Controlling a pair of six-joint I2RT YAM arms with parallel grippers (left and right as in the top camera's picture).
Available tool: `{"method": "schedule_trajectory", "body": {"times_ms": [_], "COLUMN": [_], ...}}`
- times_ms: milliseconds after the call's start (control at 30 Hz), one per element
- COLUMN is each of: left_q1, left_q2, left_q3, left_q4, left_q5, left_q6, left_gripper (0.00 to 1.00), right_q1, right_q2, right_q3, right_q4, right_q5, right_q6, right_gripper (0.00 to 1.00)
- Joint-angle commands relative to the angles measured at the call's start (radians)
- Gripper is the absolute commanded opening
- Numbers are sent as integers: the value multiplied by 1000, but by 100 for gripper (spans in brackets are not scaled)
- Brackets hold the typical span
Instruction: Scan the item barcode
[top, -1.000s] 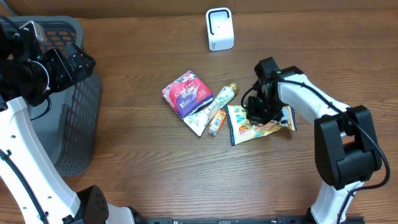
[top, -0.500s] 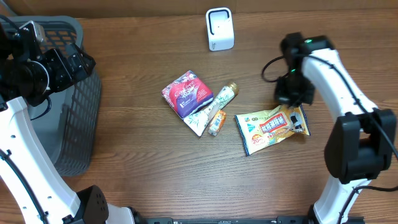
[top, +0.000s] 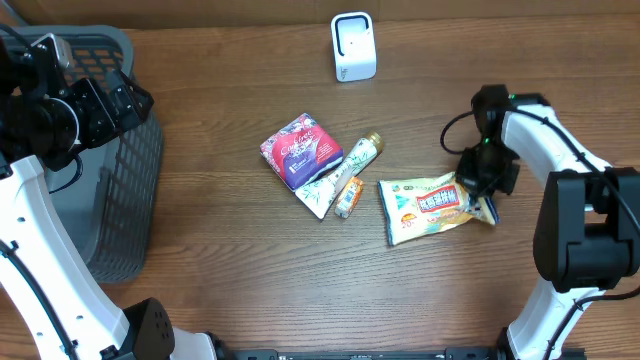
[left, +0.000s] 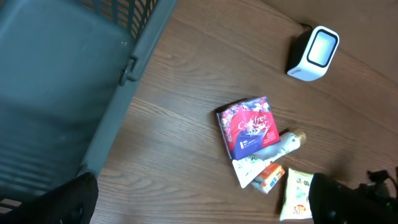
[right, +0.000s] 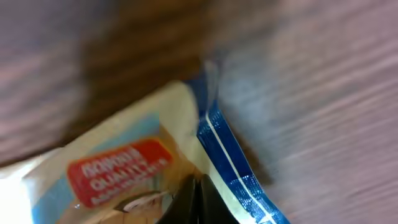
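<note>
Under the closed right gripper (top: 480, 182), a flat yellow-and-blue plastic snack packet (top: 428, 206) seems light and floppy; pinch its sealed edge.

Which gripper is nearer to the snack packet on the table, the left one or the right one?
Right. The right gripper sits shut at the right end of the snack packet. The left gripper hangs open over the grey basket, far to the packet's left.
</note>
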Motion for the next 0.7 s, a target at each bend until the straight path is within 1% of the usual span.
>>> {"method": "schedule_trajectory", "body": {"times_ms": [0,167,333,400,467,500,533,567,600,667], "left_q1": [0,0,0,0,0,0,0,0,0,0], "left_q2": [3,3,3,3,3,3,3,3,3,3], "left_q3": [15,15,15,15,15,15,15,15,15,15], "left_q4": [-2,-2,-2,-2,-2,-2,3,29,48,74], "left_q5": [-3,-3,-3,-3,-3,-3,-2,-2,-2,-2], "left_q6": [22,22,22,22,22,22,18,8,4,3], "left_gripper": [100,100,100,100,100,100,100,100,100,100], "right_q1": [-4,-4,-4,-9,-17,-17,-17,-17,-17,-17], "right_q2": [-8,-40,-101,-121,-131,-132,-132,-132,-132,-132], "right_q3": [2,126,300,369,429,451,467,473,474,473], "right_q4": [-20,-165,-251,-280,-303,-309,-311,-308,-304,-299], "right_q5": [55,167,200,203,197,191,188,188,189,189], "right_q6": [75,106,87,83,83,83,83,83,83,83], "right_gripper": [4,4,4,10,30,42,66,97,100,100]}}
